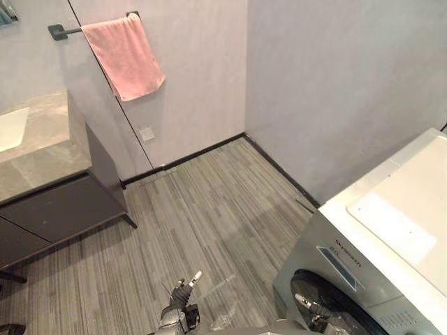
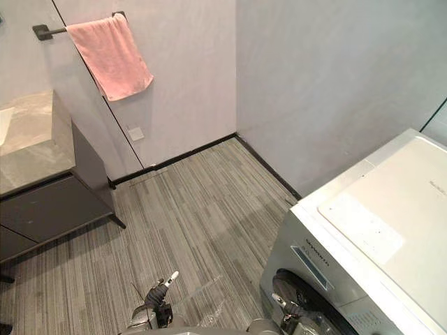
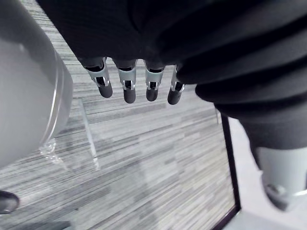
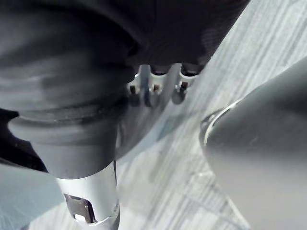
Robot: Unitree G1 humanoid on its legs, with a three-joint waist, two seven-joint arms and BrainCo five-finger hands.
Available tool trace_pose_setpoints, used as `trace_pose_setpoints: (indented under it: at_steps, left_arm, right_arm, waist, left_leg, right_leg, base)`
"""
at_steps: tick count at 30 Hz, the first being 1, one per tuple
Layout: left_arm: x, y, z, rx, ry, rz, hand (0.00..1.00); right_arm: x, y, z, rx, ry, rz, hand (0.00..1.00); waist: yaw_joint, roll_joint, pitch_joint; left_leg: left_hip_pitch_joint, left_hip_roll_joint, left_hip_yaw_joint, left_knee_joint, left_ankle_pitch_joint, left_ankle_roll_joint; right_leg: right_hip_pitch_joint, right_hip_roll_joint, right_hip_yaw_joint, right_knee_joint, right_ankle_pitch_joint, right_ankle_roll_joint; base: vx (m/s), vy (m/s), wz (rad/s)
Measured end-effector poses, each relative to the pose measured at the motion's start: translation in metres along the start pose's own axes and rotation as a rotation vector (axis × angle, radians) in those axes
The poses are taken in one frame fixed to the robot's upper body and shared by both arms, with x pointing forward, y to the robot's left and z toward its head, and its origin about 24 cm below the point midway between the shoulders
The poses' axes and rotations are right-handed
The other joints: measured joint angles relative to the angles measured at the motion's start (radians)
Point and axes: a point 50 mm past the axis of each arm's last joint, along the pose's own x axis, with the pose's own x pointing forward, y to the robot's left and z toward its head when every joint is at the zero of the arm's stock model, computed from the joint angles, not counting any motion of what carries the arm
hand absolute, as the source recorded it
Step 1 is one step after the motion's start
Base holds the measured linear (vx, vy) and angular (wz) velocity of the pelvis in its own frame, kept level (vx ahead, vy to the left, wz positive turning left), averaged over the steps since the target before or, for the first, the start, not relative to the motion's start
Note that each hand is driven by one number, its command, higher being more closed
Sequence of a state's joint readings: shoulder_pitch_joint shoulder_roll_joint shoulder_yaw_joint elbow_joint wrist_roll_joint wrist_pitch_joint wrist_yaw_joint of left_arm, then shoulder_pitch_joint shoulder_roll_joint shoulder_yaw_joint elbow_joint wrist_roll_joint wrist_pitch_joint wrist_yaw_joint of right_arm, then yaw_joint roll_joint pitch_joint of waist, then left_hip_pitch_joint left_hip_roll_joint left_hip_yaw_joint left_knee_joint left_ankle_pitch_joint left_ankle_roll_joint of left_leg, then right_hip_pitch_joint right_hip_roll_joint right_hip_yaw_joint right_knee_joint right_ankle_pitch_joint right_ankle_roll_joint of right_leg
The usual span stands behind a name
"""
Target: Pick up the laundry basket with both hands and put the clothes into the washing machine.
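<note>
The washing machine (image 1: 391,230) is silver-grey with a white top and stands at the lower right; its dark round door (image 1: 334,299) faces the floor space. My right hand (image 1: 311,307) hangs just in front of that door. In the right wrist view its fingers (image 4: 149,91) are relaxed and hold nothing. My left hand (image 1: 179,303) is low at the bottom centre above the striped floor. Its fingers (image 3: 127,85) hang loose and empty, with the thumb (image 3: 280,177) apart from them.
A pink towel (image 1: 124,54) hangs on a black bar on the back wall. A dark vanity (image 1: 59,195) with a stone top and a white basin stands at the left. Grey striped flooring (image 1: 209,209) runs between vanity and machine. Something clear lies on the floor (image 1: 218,315) between my hands.
</note>
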State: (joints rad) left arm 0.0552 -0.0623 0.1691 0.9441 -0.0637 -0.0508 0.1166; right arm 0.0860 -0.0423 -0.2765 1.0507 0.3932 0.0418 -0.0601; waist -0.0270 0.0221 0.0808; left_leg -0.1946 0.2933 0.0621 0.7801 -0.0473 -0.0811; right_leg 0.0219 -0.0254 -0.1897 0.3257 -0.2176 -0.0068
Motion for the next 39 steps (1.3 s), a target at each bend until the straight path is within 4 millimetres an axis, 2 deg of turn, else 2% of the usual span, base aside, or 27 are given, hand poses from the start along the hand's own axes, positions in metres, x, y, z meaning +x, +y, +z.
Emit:
trace_pose_setpoints:
  at_steps: [1,2,3,4,5,6,7,8,9,10,12,16,17,19,20,21,22,23,24,25,27,28,29,30,31,34,39]
  left_arm:
    - [0.0,0.001,0.0,0.004,0.0,0.001,0.0]
    - [0.001,0.002,0.001,0.007,0.001,0.004,0.0]
    - [0.001,0.003,0.001,0.016,0.001,0.013,0.0]
    - [0.001,0.004,0.001,0.023,0.003,0.023,0.0]
    - [0.001,0.005,-0.001,0.03,0.012,0.029,0.0]
    - [0.002,0.018,-0.004,0.052,0.028,0.063,0.0]
    - [0.002,0.027,-0.003,0.071,0.027,0.09,0.0]
    - [-0.001,0.049,-0.014,0.06,0.069,0.158,0.0]
    - [-0.003,0.057,-0.021,0.055,0.096,0.183,0.0]
    - [-0.008,0.067,-0.031,0.049,0.132,0.214,0.0]
    - [-0.008,0.066,-0.036,0.078,0.153,0.212,0.0]
    - [-0.008,0.066,-0.036,0.111,0.158,0.207,0.0]
    - [-0.008,0.064,-0.036,0.115,0.156,0.202,0.0]
    - [-0.007,0.062,-0.034,0.126,0.151,0.191,0.0]
    - [-0.006,0.062,-0.033,0.151,0.146,0.184,0.0]
    - [-0.006,0.059,-0.032,0.158,0.145,0.175,0.0]
    - [-0.006,0.058,-0.032,0.172,0.144,0.169,0.0]
    - [-0.005,0.057,-0.031,0.18,0.14,0.164,0.0]
    - [-0.004,0.056,-0.027,0.175,0.128,0.162,0.0]
    - [-0.004,0.057,-0.026,0.172,0.125,0.167,0.0]
    - [-0.004,0.061,-0.025,0.178,0.123,0.174,0.0]
    - [-0.004,0.063,-0.025,0.176,0.126,0.167,0.0]
    - [-0.004,0.065,-0.026,0.174,0.127,0.17,0.0]
    - [-0.004,0.063,-0.027,0.171,0.131,0.166,0.0]
    - [-0.005,0.059,-0.031,0.151,0.143,0.161,0.0]
    - [-0.008,0.057,-0.04,0.091,0.175,0.176,0.0]
    - [-0.008,0.058,-0.04,0.117,0.175,0.168,0.0]
  right_arm:
    - [0.0,0.001,-0.004,0.022,0.008,-0.007,0.0]
    - [-0.001,0.004,-0.007,0.031,0.0,-0.007,0.0]
    - [0.0,0.004,-0.007,0.051,-0.011,-0.015,0.0]
    - [0.0,0.001,-0.008,0.054,-0.007,-0.026,0.0]
    - [0.001,-0.002,-0.004,0.053,-0.012,-0.038,0.0]
    - [0.002,-0.001,-0.003,0.036,-0.011,-0.039,0.0]
    - [0.002,0.0,-0.003,0.031,-0.009,-0.035,0.0]
    - [0.002,0.004,-0.006,0.037,-0.001,-0.028,0.0]
    - [0.001,0.004,-0.008,0.038,0.005,-0.028,0.0]
    - [0.0,0.003,-0.013,0.04,0.016,-0.03,0.0]
    - [0.0,-0.002,-0.016,0.041,0.02,-0.045,0.0]
    - [0.0,0.0,-0.012,0.013,0.005,-0.032,0.0]
    - [0.001,0.0,-0.01,0.007,0.003,-0.031,0.0]
    - [0.0,-0.003,-0.012,0.014,0.008,-0.039,0.0]
    - [-0.001,-0.005,-0.015,0.018,0.014,-0.047,0.0]
    - [0.0,-0.008,-0.012,0.016,0.007,-0.053,0.0]
    - [0.0,-0.008,-0.01,0.023,-0.002,-0.051,0.0]
    - [0.0,-0.006,-0.007,0.023,-0.017,-0.045,0.0]
    - [0.0,-0.005,-0.007,0.024,-0.019,-0.04,0.0]
    - [0.0,-0.002,-0.009,0.022,-0.015,-0.032,0.0]
    - [0.0,0.011,-0.011,0.025,-0.012,-0.001,0.0]
    - [-0.001,0.008,-0.015,0.028,-0.007,-0.008,0.0]
    - [-0.002,0.008,-0.018,0.04,0.003,-0.013,0.0]
    - [-0.002,0.005,-0.017,0.046,0.001,-0.02,0.0]
    - [-0.001,0.005,-0.015,0.045,-0.006,-0.021,0.0]
    - [-0.001,0.0,-0.011,0.026,-0.012,-0.035,0.0]
    - [-0.001,0.0,-0.012,0.013,-0.009,-0.034,0.0]
  waist:
    - [-0.002,-0.011,-0.002]
    - [0.0,-0.033,0.0]
    - [0.002,-0.041,0.003]
    - [0.001,-0.037,0.003]
    - [0.0,-0.015,0.003]
    - [0.017,-0.025,0.006]
    - [0.02,-0.027,0.007]
    - [0.016,-0.042,0.005]
    - [0.014,-0.052,-0.002]
    - [0.009,-0.05,-0.012]
    - [0.007,-0.049,-0.027]
    - [-0.01,-0.044,-0.03]
    - [-0.011,-0.044,-0.03]
    - [-0.014,-0.063,-0.023]
    - [-0.015,-0.071,-0.024]
    - [-0.014,-0.064,-0.017]
    - [-0.016,-0.059,-0.014]
    - [-0.018,-0.058,-0.007]
    - [-0.019,-0.046,0.002]
    - [-0.017,-0.058,0.002]
    - [-0.013,-0.077,0.006]
    - [-0.015,-0.088,0.003]
    - [-0.015,-0.102,-0.002]
    - [-0.014,-0.096,-0.006]
    - [-0.014,-0.07,-0.011]
    - [-0.013,-0.043,-0.025]
    - [-0.013,-0.046,-0.035]
  left_leg:
    - [0.008,0.001,0.03,-0.021,-0.001,0.0]
    - [0.015,-0.004,0.069,-0.07,-0.026,-0.012]
    - [0.029,-0.021,0.111,-0.171,-0.087,-0.019]
    - [0.048,-0.036,0.129,-0.278,-0.09,-0.017]
    - [0.09,-0.049,0.156,-0.439,-0.049,-0.01]
    - [0.136,-0.088,0.188,-0.549,-0.025,0.0]
    - [0.155,-0.103,0.191,-0.588,-0.019,-0.006]
    - [0.194,-0.138,0.199,-0.661,0.017,0.001]
    - [0.218,-0.152,0.205,-0.698,0.035,0.003]
    - [0.251,-0.18,0.21,-0.782,0.072,0.012]
    - [0.274,-0.212,0.202,-0.883,0.121,0.024]
    - [0.266,-0.246,0.183,-0.883,0.121,0.03]
    - [0.261,-0.264,0.173,-0.883,0.118,0.042]
    - [0.261,-0.299,0.141,-0.883,0.102,0.062]
    - [0.261,-0.33,0.103,-0.883,0.092,0.075]
    - [0.266,-0.339,0.075,-0.883,0.086,0.085]
    - [0.27,-0.339,0.065,-0.88,0.085,0.086]
    - [0.29,-0.331,0.037,-0.876,0.089,0.092]
    - [0.306,-0.312,0.025,-0.875,0.1,0.112]
    - [0.31,-0.305,0.02,-0.875,0.099,0.114]
    - [0.314,-0.283,0.016,-0.875,0.098,0.111]
    - [0.322,-0.287,0.005,-0.875,0.084,0.092]
    - [0.321,-0.308,-0.005,-0.876,0.077,0.084]
    - [0.321,-0.303,-0.008,-0.876,0.072,0.078]
    - [0.316,-0.285,-0.005,-0.877,0.072,0.073]
    - [0.313,-0.249,0.001,-0.877,0.074,0.06]
    - [0.314,-0.222,0.023,-0.877,0.061,0.039]
  right_leg:
    - [0.021,-0.011,-0.024,-0.023,0.006,0.009]
    - [0.049,-0.031,-0.064,-0.058,0.019,0.014]
    - [0.06,-0.048,-0.08,-0.08,0.022,0.011]
    - [0.06,-0.055,-0.096,-0.084,0.026,0.018]
    - [0.058,-0.053,-0.114,-0.085,0.03,0.029]
    - [0.061,-0.067,-0.096,-0.104,0.03,0.057]
    - [0.064,-0.075,-0.081,-0.119,0.037,0.064]
    - [0.083,-0.094,-0.065,-0.141,0.044,0.074]
    - [0.085,-0.102,-0.061,-0.147,0.047,0.079]
    - [0.086,-0.119,-0.061,-0.16,0.048,0.08]
    - [0.077,-0.135,-0.07,-0.18,0.053,0.089]
    - [0.082,-0.16,-0.086,-0.189,0.058,0.107]
    - [0.08,-0.173,-0.097,-0.181,0.052,0.116]
    - [0.079,-0.22,-0.123,-0.136,0.02,0.145]
    - [0.081,-0.251,-0.144,-0.078,0.008,0.174]
    - [0.046,-0.279,-0.13,0.043,0.012,0.171]
    - [0.015,-0.286,-0.106,0.12,0.027,0.147]
    - [-0.045,-0.281,-0.056,0.251,0.074,0.084]
    - [-0.078,-0.255,-0.002,0.312,0.054,0.08]
    - [-0.09,-0.237,0.017,0.311,0.026,0.086]
    - [-0.102,-0.187,0.029,0.235,0.0,0.094]
    - [-0.097,-0.152,0.031,0.057,0.062,0.083]
    - [-0.088,-0.156,0.028,-0.003,0.099,0.096]
    - [-0.068,-0.156,0.024,-0.043,0.094,0.104]
    - [-0.05,-0.134,0.009,-0.095,0.113,0.095]
    - [-0.009,-0.085,0.001,-0.203,0.162,0.081]
    - [0.011,-0.046,0.006,-0.271,0.191,0.069]
  base:
    - [0.12,0.013,1.5]
    - [0.09,0.073,1.48]
    - [0.06,0.1,1.46]
    - [0.03,0.128,1.14]
    - [-0.02,0.186,0.78]
    - [-0.02,0.181,0.5]
    - [-0.02,0.202,0.12]
    - [0.01,0.113,-0.13]
    - [0.0,0.132,-0.08]
    - [-0.01,0.11,0.05]
    - [-0.04,0.131,0.19]
    - [-0.01,0.089,0.16]
    - [0.01,0.102,0.32]
    - [0.05,0.129,0.53]
    - [0.09,0.1,0.65]
    - [0.09,0.091,0.65]
    - [0.14,0.087,0.62]
    - [0.18,0.094,0.63]
    - [0.19,0.07,0.58]
    - [0.11,-0.011,0.4]
    - [0.07,-0.039,0.21]
    - [0.07,-0.097,0.18]
    - [0.1,-0.145,0.14]
    - [0.09,-0.122,0.09]
    - [0.11,-0.116,0.0]
    - [0.1,-0.091,-0.06]
    - [0.06,-0.072,-0.15]
